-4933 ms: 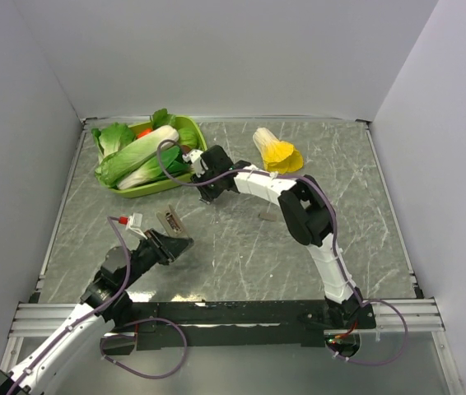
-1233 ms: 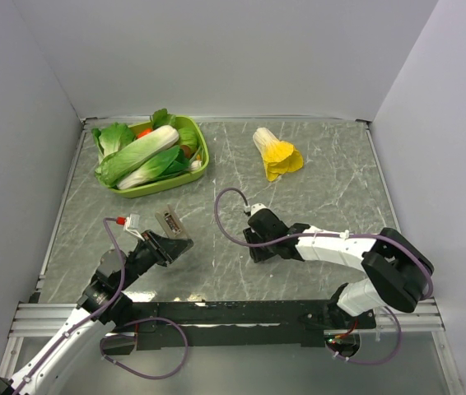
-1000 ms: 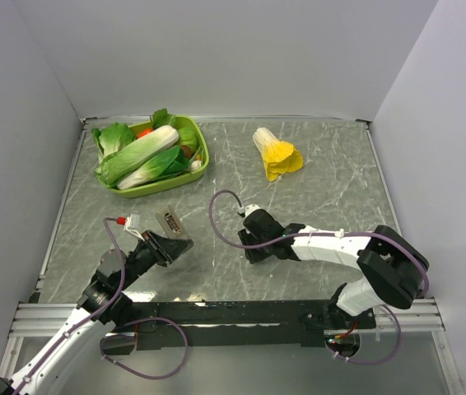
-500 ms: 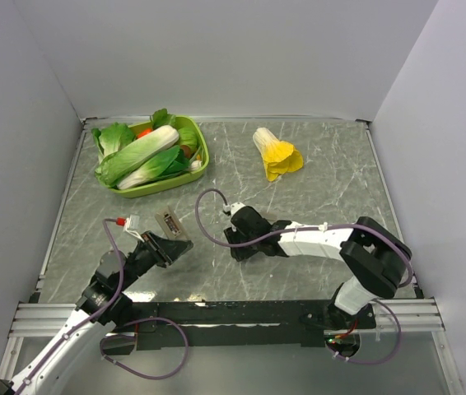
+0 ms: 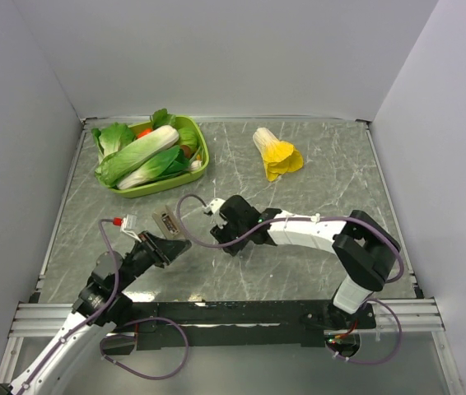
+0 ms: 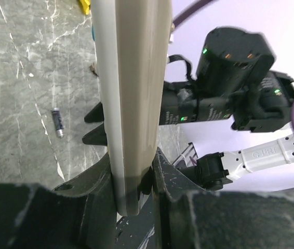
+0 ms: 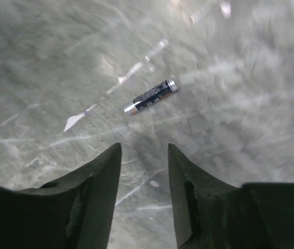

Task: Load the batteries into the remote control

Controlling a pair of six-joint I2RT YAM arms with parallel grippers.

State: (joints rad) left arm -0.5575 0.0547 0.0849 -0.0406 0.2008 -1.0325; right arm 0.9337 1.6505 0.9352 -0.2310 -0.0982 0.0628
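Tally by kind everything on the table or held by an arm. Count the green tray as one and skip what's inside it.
remote control: 1
battery: 1 in view; a second does not show
yellow toy cabbage: 1
green tray: 1
Total: 4

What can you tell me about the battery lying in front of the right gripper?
The battery is a slim cylinder with a dark printed wrap and a shiny silver cap at one end. It lies flat and diagonal on the grey marbled table, alone, just beyond the right gripper, whose open fingers do not touch it.
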